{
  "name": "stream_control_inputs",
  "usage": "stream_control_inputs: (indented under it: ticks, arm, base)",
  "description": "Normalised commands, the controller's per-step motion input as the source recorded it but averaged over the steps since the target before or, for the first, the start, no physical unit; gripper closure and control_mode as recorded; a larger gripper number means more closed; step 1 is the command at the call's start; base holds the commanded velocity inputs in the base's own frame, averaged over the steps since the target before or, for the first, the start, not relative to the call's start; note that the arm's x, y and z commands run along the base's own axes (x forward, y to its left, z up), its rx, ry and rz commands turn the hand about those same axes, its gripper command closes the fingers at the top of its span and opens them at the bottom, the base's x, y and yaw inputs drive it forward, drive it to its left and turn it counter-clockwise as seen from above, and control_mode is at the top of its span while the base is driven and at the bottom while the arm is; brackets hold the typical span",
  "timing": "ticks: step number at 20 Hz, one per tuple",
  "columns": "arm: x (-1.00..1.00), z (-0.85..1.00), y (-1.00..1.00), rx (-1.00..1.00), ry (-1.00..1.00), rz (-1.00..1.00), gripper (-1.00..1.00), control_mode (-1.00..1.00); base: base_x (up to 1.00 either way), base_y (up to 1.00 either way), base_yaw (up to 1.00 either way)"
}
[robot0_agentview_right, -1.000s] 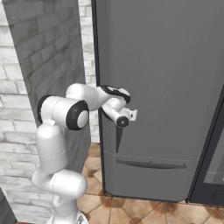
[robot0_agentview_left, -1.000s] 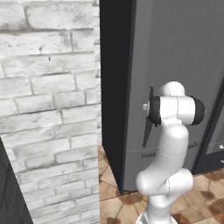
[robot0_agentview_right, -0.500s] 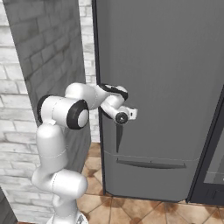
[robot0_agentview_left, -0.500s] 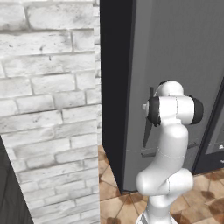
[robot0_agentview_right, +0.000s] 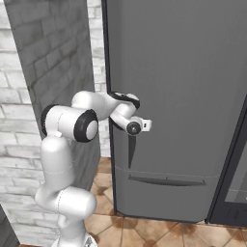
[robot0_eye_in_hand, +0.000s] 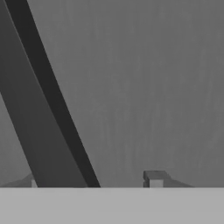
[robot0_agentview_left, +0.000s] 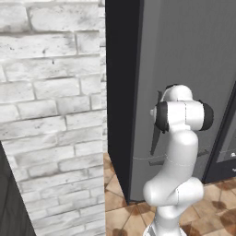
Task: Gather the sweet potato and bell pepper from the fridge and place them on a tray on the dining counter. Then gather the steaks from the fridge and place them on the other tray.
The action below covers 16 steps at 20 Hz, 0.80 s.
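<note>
Around fridge [robot0_agentview_right: 183, 72] handle [robot0_eye_in_hand: 39, 113], gripper [robot0_eye_in_hand: 94, 181] parted

To my left stands a whitewashed brick wall [robot0_agentview_left: 50, 115], rough-faced with grey mortar lines, its end showing as a shadowed grey pier [robot0_agentview_right: 58, 62]. Below the brick wall the floor [robot0_agentview_left: 120, 203] is laid in brown, mottled tiles with pale joints. Far from the brick wall, at the right edge, stands a dark cabinet front [robot0_agentview_right: 231, 193].
</note>
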Motion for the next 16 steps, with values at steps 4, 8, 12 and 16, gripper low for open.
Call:
stream_control_inputs:
  ticks: [4,8,12,16]
  arm:
    - [0.14,0.00,-0.18,0.00,0.04,-0.01,1.00,-1.00]
    - [0.00,0.00,-0.33,0.00,0.07,-0.07,1.00,-1.00]
    - [0.00,0.01,-0.37,0.00,0.14,-0.06,1.00,-1.00]
    - [0.00,0.00,-0.60,0.00,0.13,-0.04,1.00,-1.00]
  base:
    - [0.00,0.00,0.00]
    - [0.00,0.00,0.00]
    - [0.00,0.00,0.00]
    - [0.00,0.00,0.00]
